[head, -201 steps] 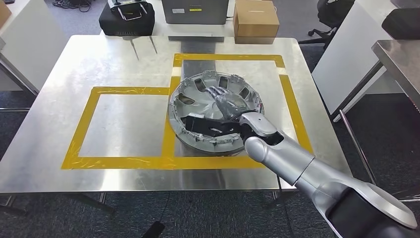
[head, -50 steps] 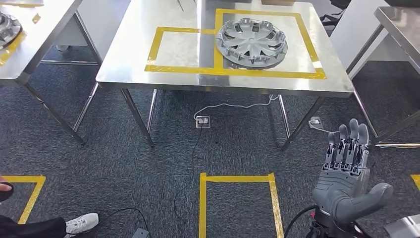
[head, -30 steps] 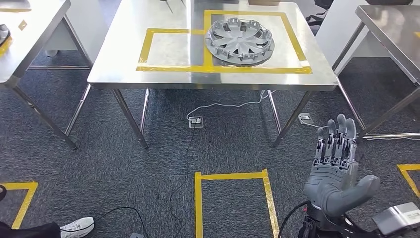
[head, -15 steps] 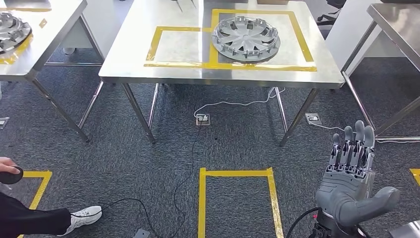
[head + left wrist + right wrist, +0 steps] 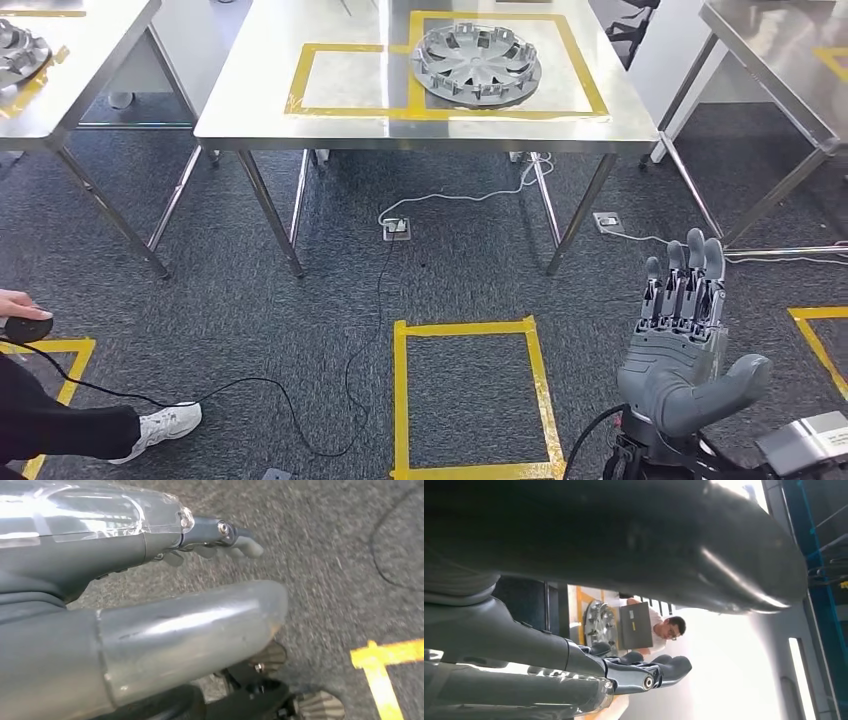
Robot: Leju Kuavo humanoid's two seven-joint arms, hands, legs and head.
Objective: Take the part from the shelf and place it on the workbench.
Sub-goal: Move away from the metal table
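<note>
**A:** ok so how many wheel covers are we counting? I get two. One wheel cover (image 5: 477,65) sits at 12 o'clock on the middle table (image 5: 250,125), lying flat inside the right-hand yellow tape square (image 5: 590,90). It overlaps the tape strip shared with the left tape square (image 5: 300,85) a bit. A second wheel cover (image 5: 18,47) pokes in at 10 o'clock on the left table (image 5: 60,95), cut off by the edge.

**B:** yep, two covers, three tables if you count the right table (image 5: 790,75) at 2 o'clock. And the hands?

**A:** right hand (image 5: 688,365) is down at 5 o'clock over the carpet, well apart from the table, palm up, fingers (image 5: 686,285) straight and close side by side, thumb out to the side, nothing in it. Left hand (image 5: 150,630) hangs over the carpet; its fingers (image 5: 235,542) look loosely extended, holding nothing.

**B:** floor stuff?

**A:** one full floor tape square (image 5: 468,395) at 6 o'clock, one white floor socket (image 5: 396,229) under the table with cables running off it. A person at 8 o'clock: one white shoe (image 5: 160,428), a dark trouser leg and a person's hand (image 5: 22,305) on a small black round thing. Right wrist view also catches a person (image 5: 664,627) behind a laptop.
</note>
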